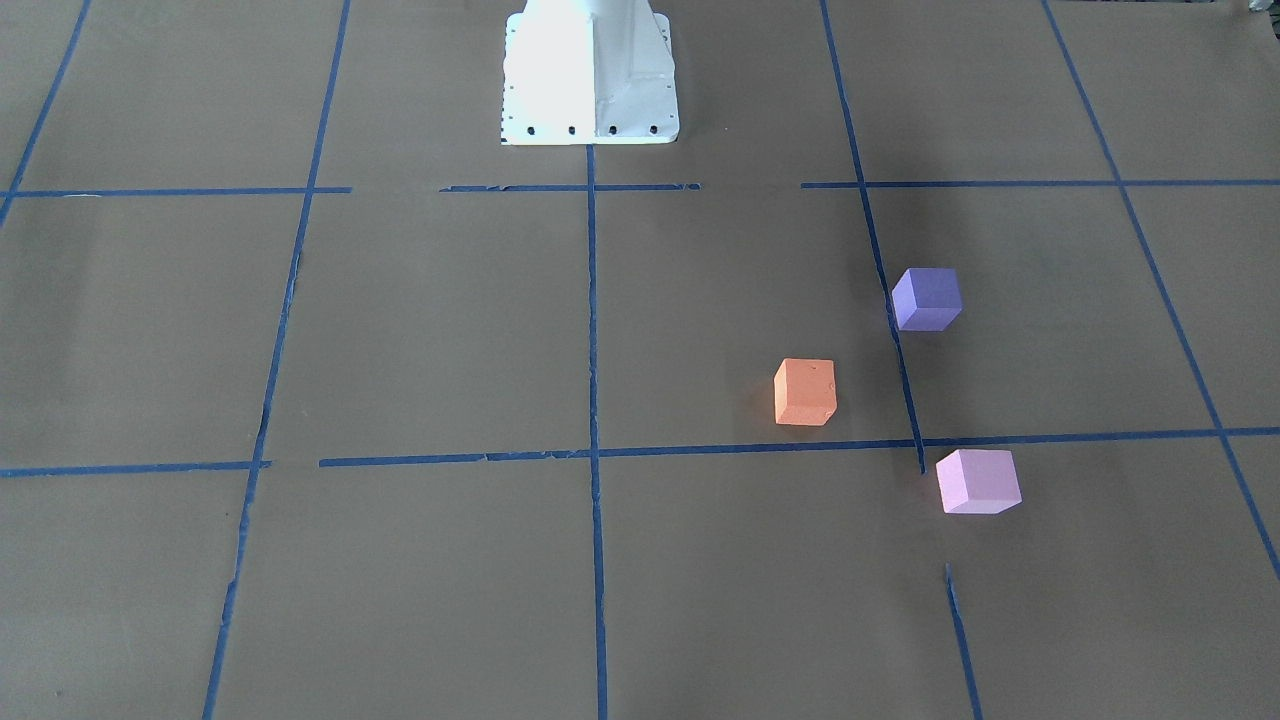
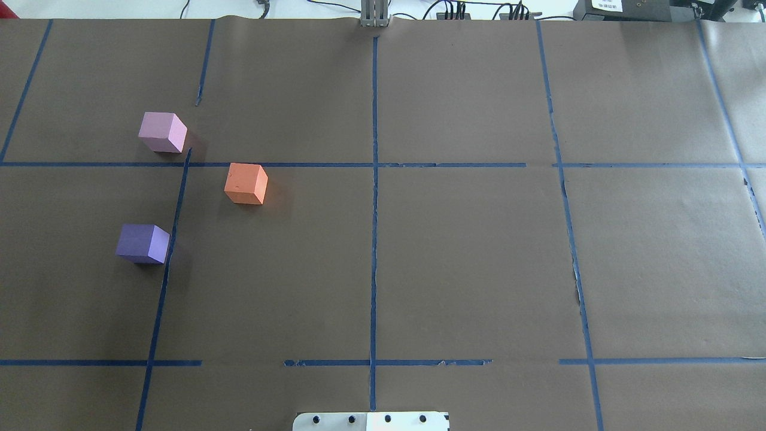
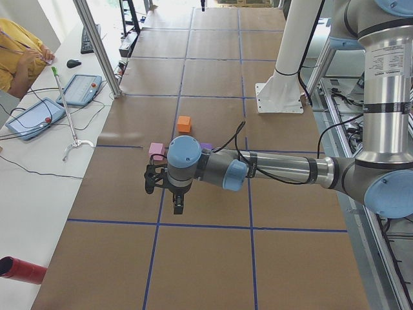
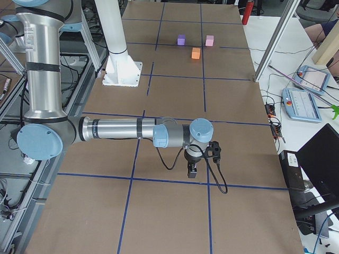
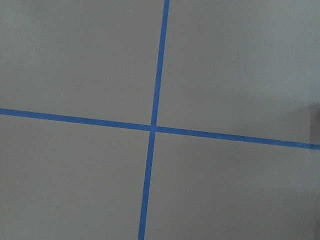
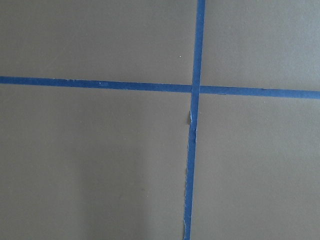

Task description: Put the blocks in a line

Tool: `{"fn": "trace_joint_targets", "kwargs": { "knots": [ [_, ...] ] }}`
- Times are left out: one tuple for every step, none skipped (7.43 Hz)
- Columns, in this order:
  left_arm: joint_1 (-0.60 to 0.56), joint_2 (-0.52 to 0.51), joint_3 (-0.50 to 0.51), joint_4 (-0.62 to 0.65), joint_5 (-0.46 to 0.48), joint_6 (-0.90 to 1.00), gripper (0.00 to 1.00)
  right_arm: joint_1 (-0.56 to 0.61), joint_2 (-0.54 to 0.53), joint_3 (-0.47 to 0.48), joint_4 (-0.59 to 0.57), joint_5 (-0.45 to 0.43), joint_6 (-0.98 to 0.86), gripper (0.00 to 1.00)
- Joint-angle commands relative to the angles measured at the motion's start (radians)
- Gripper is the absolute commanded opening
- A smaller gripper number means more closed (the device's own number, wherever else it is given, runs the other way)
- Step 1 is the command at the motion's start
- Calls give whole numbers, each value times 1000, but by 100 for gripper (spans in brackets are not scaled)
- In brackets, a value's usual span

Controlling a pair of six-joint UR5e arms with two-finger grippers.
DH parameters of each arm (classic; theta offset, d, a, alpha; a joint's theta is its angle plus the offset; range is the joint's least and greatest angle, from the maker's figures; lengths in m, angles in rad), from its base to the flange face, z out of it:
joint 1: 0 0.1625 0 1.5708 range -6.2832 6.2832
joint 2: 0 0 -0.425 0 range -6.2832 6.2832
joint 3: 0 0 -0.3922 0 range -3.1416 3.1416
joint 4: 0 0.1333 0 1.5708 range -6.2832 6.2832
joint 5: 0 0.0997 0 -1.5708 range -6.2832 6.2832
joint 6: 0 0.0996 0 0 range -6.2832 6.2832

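Observation:
Three cubes lie apart on the brown paper on the robot's left half of the table. The orange block (image 2: 246, 184) (image 1: 805, 392) lies nearest the centre line. The dark purple block (image 2: 143, 243) (image 1: 928, 298) lies closer to the robot. The pale pink block (image 2: 162, 132) (image 1: 978, 481) lies farthest out. They form a triangle, not a line. My left gripper (image 3: 177, 206) hangs over the table short of the blocks in the exterior left view only. My right gripper (image 4: 192, 172) shows mainly in the exterior right view, far from the blocks (image 4: 196, 52). I cannot tell whether either is open or shut.
Blue tape lines (image 2: 374, 179) grid the paper. The white robot base (image 1: 590, 80) stands at the near middle edge. Both wrist views show only paper and a tape cross (image 5: 152, 127). A side bench holds tablets (image 3: 80, 89), and a red cylinder (image 3: 22, 269).

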Motion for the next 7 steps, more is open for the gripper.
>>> {"fn": "trace_joint_targets", "kwargs": {
  "knots": [
    [-2, 0, 4, 3, 4, 74, 100, 0, 0, 0, 0, 0, 0, 100],
    [-2, 1, 4, 0, 2, 77, 100, 0, 0, 0, 1, 0, 0, 100],
    [-5, 9, -2, -16, 1, 80, 100, 0, 0, -1, 0, 0, 0, 100],
    [-6, 20, 5, -70, -11, 78, 100, 0, 0, -1, 0, 0, 0, 100],
    [-8, 43, -5, -97, -5, 78, 100, 0, 0, 0, 1, 0, 0, 100],
    [-6, 44, -8, -131, -4, 78, 100, 0, 0, -1, 0, 0, 0, 100],
    [-5, 31, 27, -161, -5, 66, 100, 0, 0, 0, 0, 0, 0, 100]
  ]
}}
